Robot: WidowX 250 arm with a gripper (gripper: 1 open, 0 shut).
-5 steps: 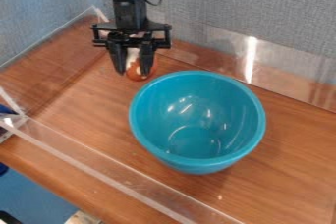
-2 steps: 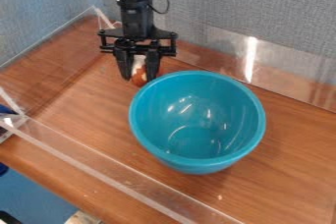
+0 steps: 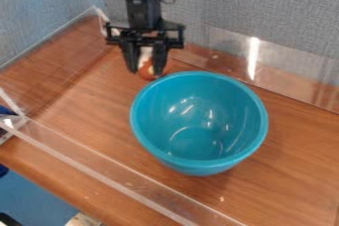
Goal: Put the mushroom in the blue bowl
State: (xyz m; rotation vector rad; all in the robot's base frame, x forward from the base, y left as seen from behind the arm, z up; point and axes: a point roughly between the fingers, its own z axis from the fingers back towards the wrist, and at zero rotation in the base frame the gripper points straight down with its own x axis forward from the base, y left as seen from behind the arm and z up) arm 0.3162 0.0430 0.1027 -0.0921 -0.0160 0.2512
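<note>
The blue bowl (image 3: 199,123) is a large, deep teal bowl sitting on the wooden table at centre right. My gripper (image 3: 146,66) hangs pointing down just behind the bowl's far left rim. Its black fingers are shut on the mushroom (image 3: 145,67), a small reddish-brown and pale piece seen between the fingertips. The mushroom is lifted off the wood and hangs at about the height of the bowl's rim, outside the bowl.
The wooden table (image 3: 73,86) is ringed by low clear plastic walls (image 3: 119,175). A grey fabric panel (image 3: 252,2) stands at the back. A white and blue object (image 3: 8,119) sits at the left edge.
The gripper has risen and shifted right toward the bowl's rim, carrying the mushroom off the table. The bowl has not moved.
</note>
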